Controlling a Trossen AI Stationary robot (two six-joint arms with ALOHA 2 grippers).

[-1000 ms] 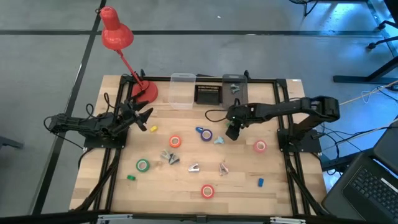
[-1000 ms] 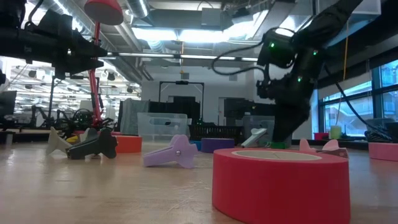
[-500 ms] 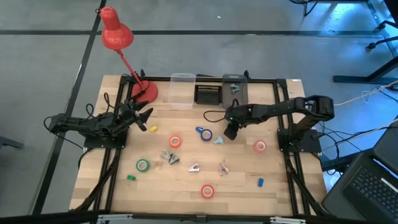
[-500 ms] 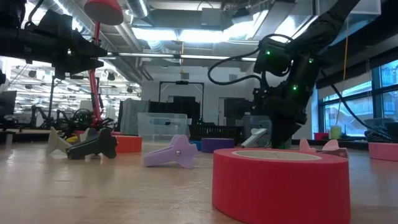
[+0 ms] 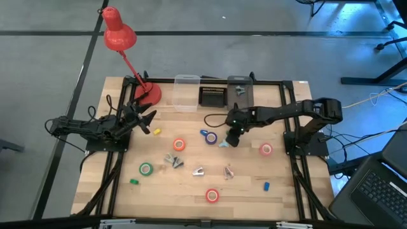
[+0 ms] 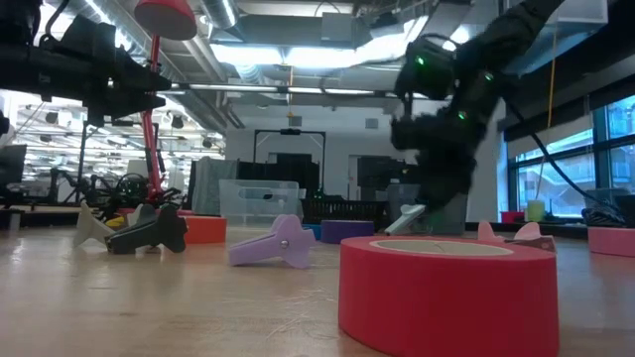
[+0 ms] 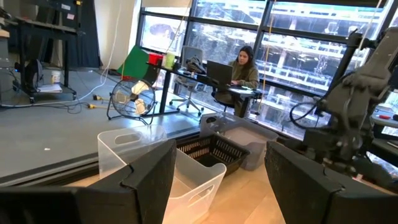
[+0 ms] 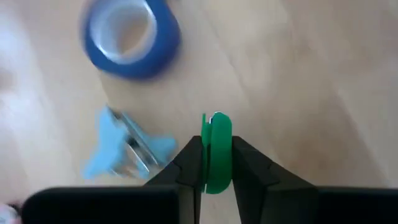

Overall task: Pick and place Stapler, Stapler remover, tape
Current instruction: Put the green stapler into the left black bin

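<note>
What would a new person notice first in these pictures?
Probably the right gripper near the table's middle, its dark fingers shut on a small green piece standing on edge. Close by lie a blue tape roll and a light-blue stapler remover. A bright red desk lamp rises over the far left corner.

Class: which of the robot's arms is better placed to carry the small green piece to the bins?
The right. Its hand is already pinched on the green piece, near the bins. The left hand hangs open at the table's left edge, holding nothing.
</note>
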